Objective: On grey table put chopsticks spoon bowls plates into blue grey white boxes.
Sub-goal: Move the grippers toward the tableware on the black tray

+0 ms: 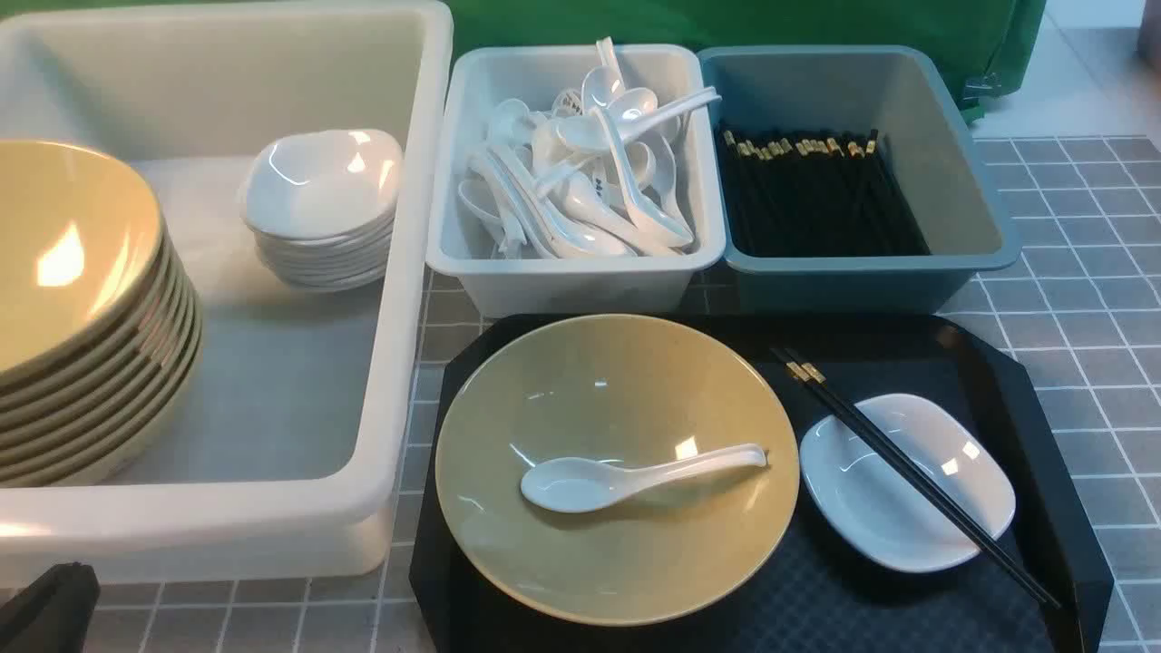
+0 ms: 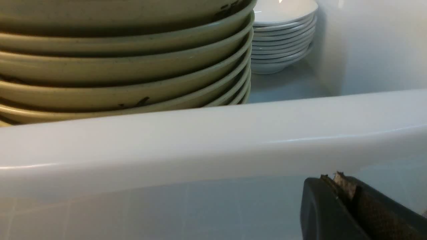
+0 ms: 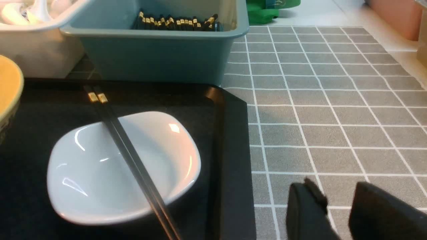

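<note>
Your left claw is clenched with its two pads pressed together and nothing between them; it sits just outside the near wall of the large white box, below the rolled rim. Your right claw is released, with bare grey tile showing through the gap between its fingers, and it is over the desk just beside the right edge of the black tray. On that tray you have a wide beige bowl on the left with a white spoon lying in it, scoop to the left and handle to the right. Just beside the bowl, on the right, is a small white plate. A pair of chopsticks lies side by side diagonally across the plate, gold-banded ends towards the far side and tips reaching to the tray's near right corner. Inside the large white box, a stack of bowls stands at the left and a stack of plates towards the far right. Behind the tray, the grey-white box holds a heap of spoons. Touching it on the right, the blue-grey box holds a bundle of chopsticks.
</note>
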